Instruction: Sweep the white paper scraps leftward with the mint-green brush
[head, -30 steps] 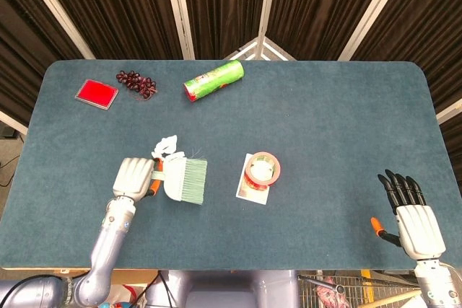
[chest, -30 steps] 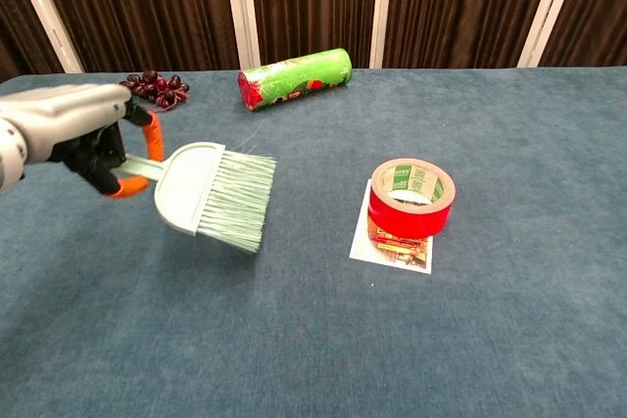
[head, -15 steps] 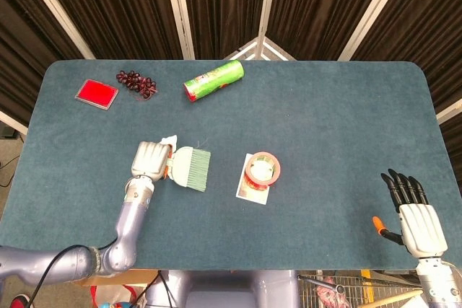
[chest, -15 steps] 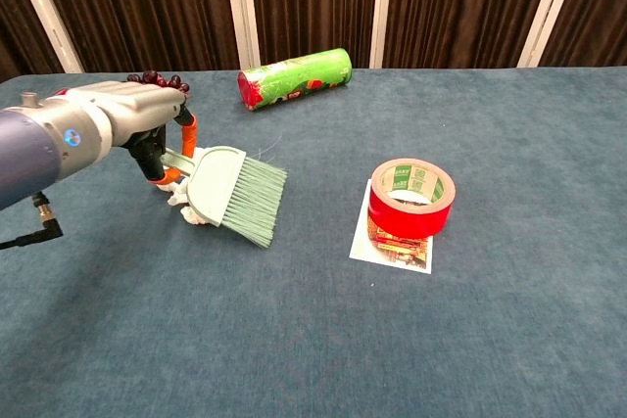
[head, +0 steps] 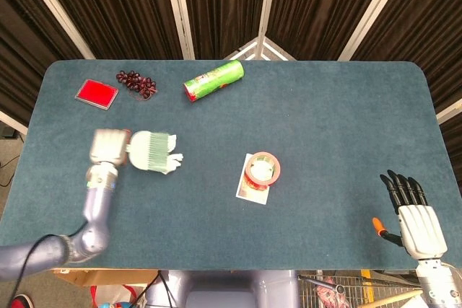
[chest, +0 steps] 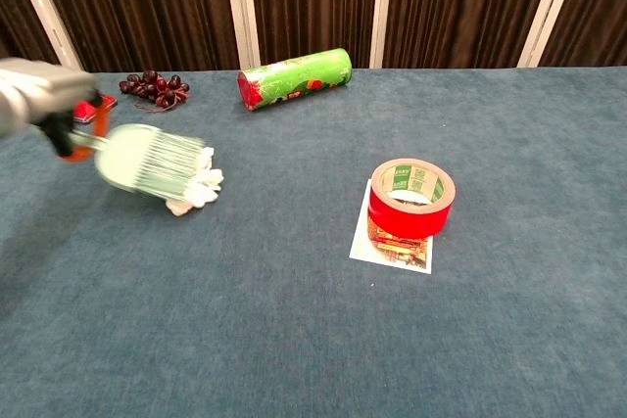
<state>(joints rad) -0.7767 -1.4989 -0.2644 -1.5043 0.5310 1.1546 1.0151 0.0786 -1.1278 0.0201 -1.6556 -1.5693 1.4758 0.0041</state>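
**Sweep stroke: brush on the scraps, left of the tape roll**

Left hand (head: 108,147) has its fingers clamped on the pale green handle of the brush (head: 148,151); both are motion-blurred, so the exact finger lay cannot be read. The brush sits well to the left of the tape roll (head: 263,169), bristles pointing toward the roll. The paper scraps (head: 170,159) lie bunched at the bristle tips, touching them, on the side facing the roll.

Right hand (head: 415,214) rests far right of the tape roll, near the desk (head: 325,113) edge, fingers apart, holding nothing.

Judgement: scraps look very light and loose, likely to flick away or cling to the felt-like desk top. Bristles are soft and will splay; light downward pressure advised. Best hold is the handle, as now.
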